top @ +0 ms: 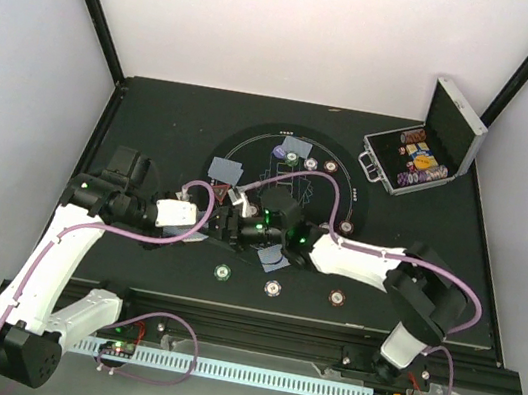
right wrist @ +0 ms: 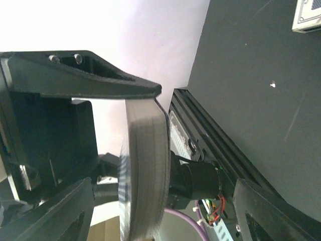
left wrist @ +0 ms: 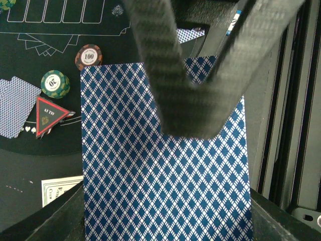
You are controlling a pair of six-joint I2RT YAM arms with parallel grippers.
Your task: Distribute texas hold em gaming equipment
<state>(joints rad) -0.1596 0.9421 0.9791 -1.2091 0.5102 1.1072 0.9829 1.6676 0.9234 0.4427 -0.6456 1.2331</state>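
Near the front edge of the black table (top: 154, 128) three round, stripy chips lie in a row: a green chip (top: 222, 272), a pale chip (top: 272, 287) and a red-brown chip (top: 337, 296). Just past them one flat card (top: 274, 257) lies on the big round mat (top: 252, 145).

Above it the two arms meet. The right gripper (top: 267, 227) has its black fingers spread wide around a thick stack of cards (right wrist: 145, 165), which looks like a grey, lined block from the side. The left gripper (left wrist: 196, 128) holds the stack between its wide-apart fingers. A woven dark finger of the right gripper makes a V, with the tip over a card back (left wrist: 160, 191) with blue and white diamonds.

The arms and a purple cable (top: 136, 235) hide the middle of the mat.

Beside them lie a red triangle marker (left wrist: 50, 116), a green chip with stripes (left wrist: 55, 84) and a brown chip marked 100 (left wrist: 89, 56). Farther off are two more cards (top: 225, 168) (top: 297, 149) and a purple disc (top: 279, 151). At the far right corner a shiny silver case (top: 459, 124) stands open, with chips inside.
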